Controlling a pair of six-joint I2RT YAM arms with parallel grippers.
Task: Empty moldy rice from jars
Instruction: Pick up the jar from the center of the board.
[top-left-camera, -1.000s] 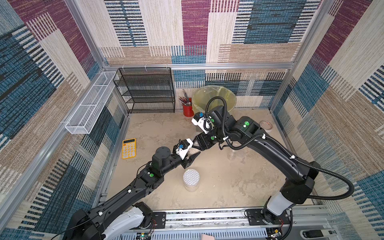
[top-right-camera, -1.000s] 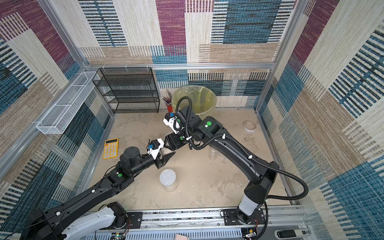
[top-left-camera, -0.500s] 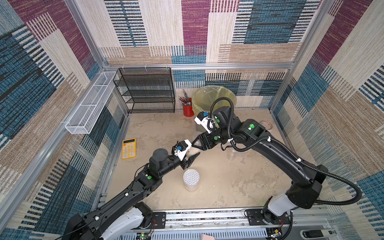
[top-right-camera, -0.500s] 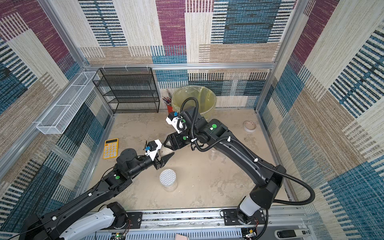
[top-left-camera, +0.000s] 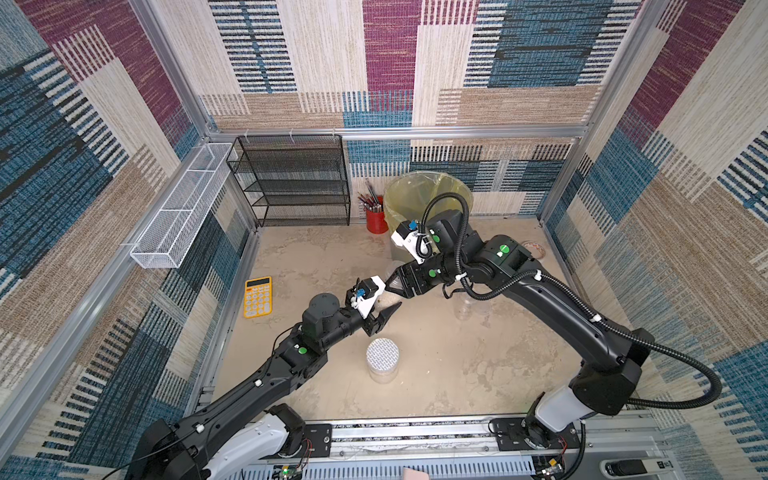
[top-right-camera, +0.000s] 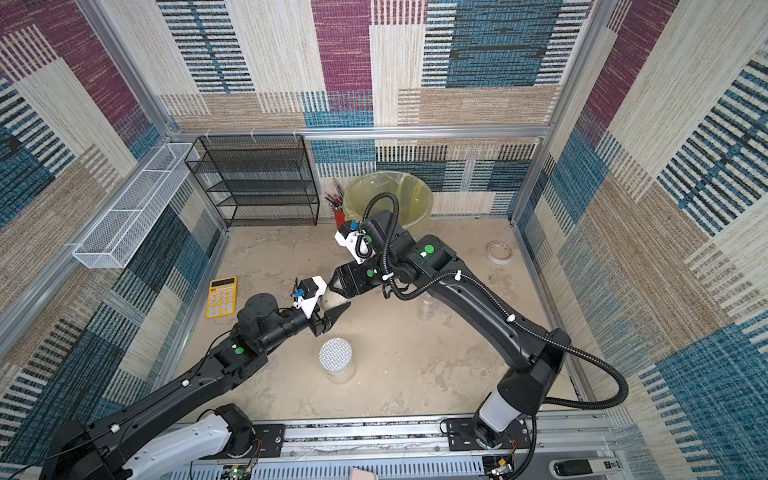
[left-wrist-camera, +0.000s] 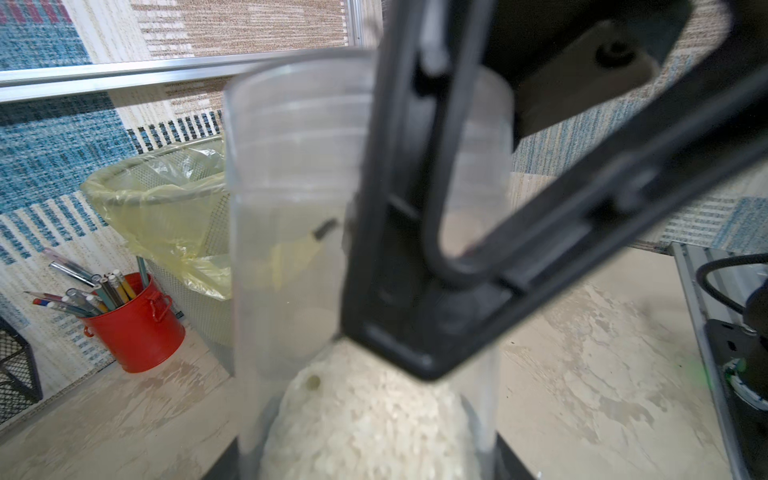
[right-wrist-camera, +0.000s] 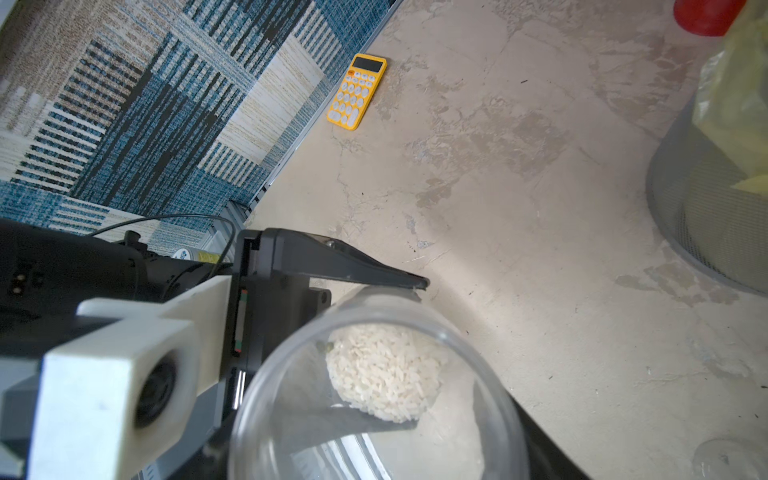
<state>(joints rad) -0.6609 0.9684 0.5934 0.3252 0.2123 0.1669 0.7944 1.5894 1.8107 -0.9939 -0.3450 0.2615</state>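
Your left gripper clamps the jar above the table, rice pooled inside. Whether the right gripper at its top is gripping can't be told. This looks like the opening step: next you need the mouth clear, then a tilt over the bin.

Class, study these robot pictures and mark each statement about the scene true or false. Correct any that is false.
1. The left claw grips a clear jar with rice inside. True.
2. The jar with the white grid lid is held in a claw. False: it stands on the table, with nothing gripping it.
3. The yellow calculator lies flat on the table. True.
4. The red cup is empty. False: it holds pencils.
5. The bin is lined with a blue bag. False: it has a yellow bag.
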